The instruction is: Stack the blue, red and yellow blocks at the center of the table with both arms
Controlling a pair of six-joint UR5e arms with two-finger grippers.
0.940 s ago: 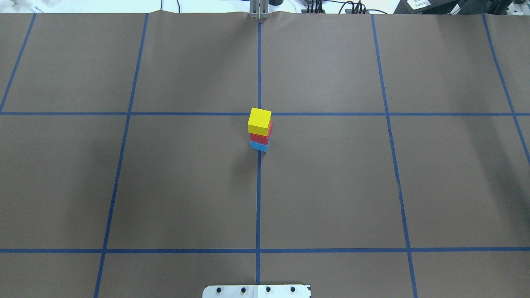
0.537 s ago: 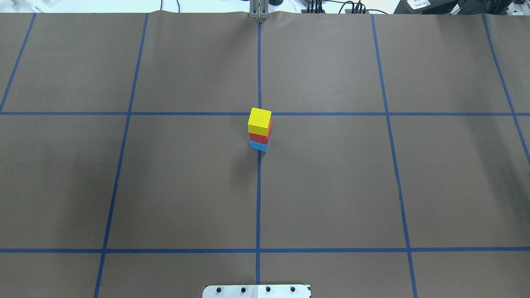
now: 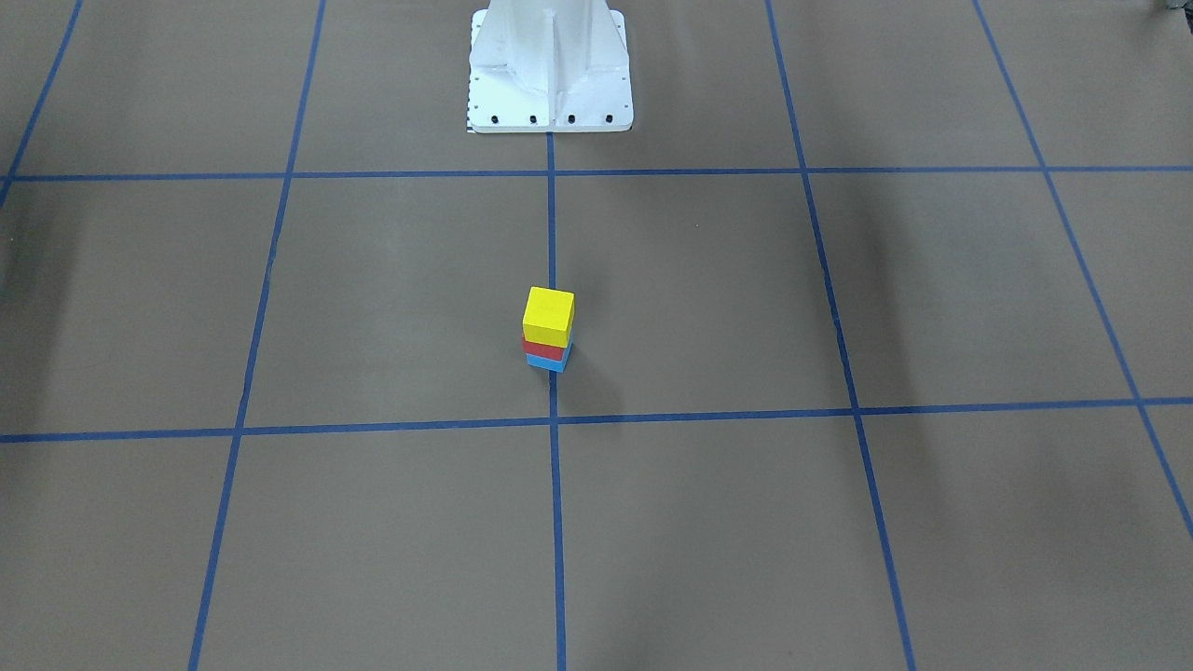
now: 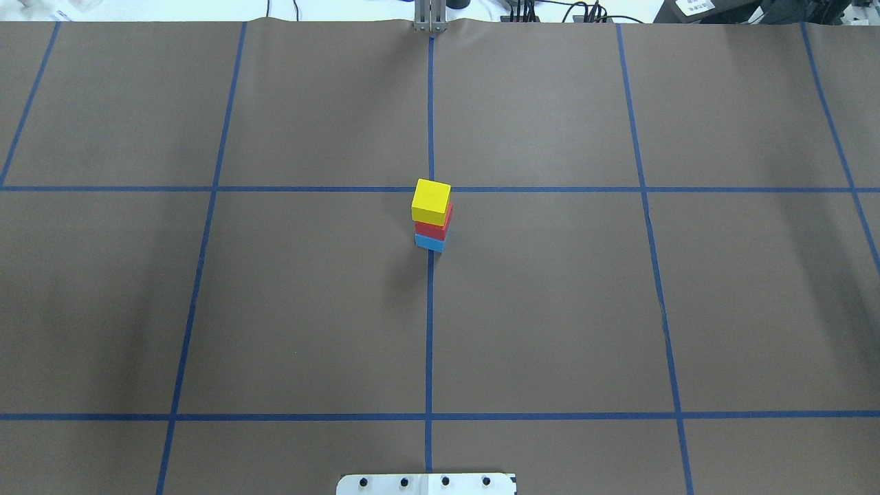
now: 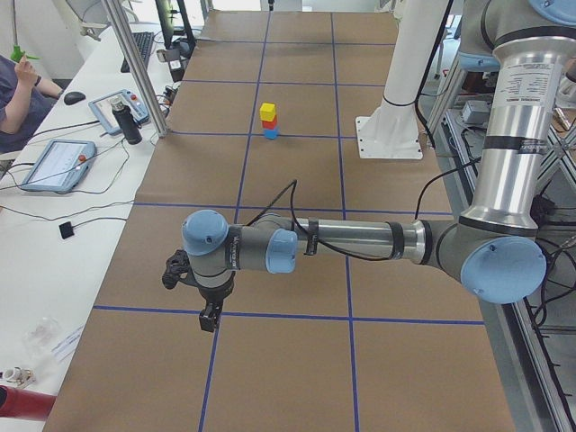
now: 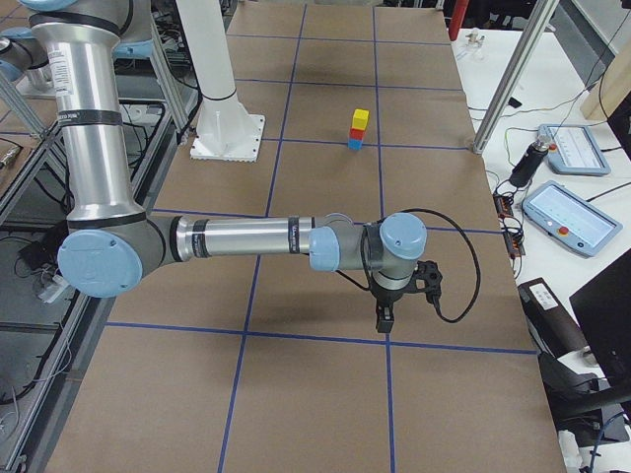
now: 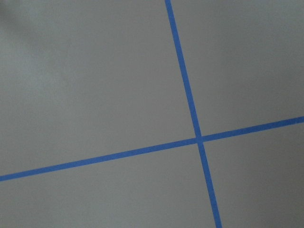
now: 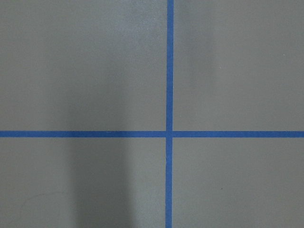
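small yellow cube (image 4: 432, 201) on small red cube (image 4: 434, 229), red on small sky-blue cube (image 4: 429, 242); stack on centre tape line (image 4: 429, 330) of brown matte tabletop (image 4: 550, 309), before white bolted pedestal (image 3: 550, 65).

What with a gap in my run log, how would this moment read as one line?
stack: yellow block on red block on blue block | place: table centre | left gripper: away, state unclear | right gripper: same

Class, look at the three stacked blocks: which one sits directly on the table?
The blue block: it alone touches the table; the red block rests on it, and the yellow block tops the stack.
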